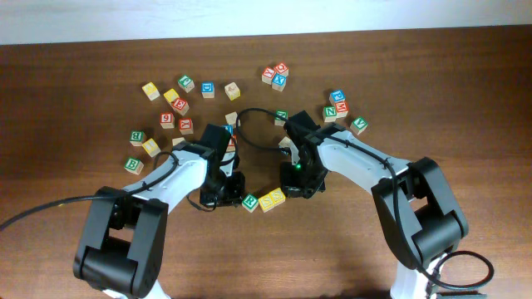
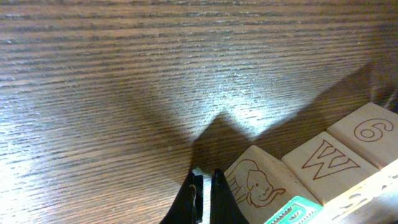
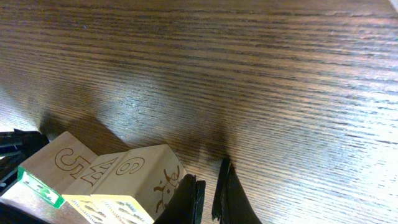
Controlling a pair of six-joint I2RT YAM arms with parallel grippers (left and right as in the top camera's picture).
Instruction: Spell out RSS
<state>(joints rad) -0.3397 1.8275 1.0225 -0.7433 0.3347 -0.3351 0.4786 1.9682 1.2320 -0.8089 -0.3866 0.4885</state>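
1. Left end effector [image 2: 203,186] and right end effector [image 3: 208,183] are fully closed, gripping nothing.
2. R cube [image 1: 249,201] and S cube [image 1: 270,199] touch in a row mid-bench [image 1: 416,83], between them; a third cube [image 3: 146,177] adjoins, top face visible.
3. Judged step: squaring the row. Next: retract clear without nudging cubes.

From overhead, the R cube [image 1: 249,200] near the desk's middle showed a green R, and the S cube [image 1: 270,199] touching it bore what looked like an S. The B cube [image 1: 133,164] toward the left edge carried a green B. In the left wrist view, a W side [image 2: 329,163] and a 6 side [image 2: 373,130] stood on adjoining cubes. Letters on the other cubes were too small to read.
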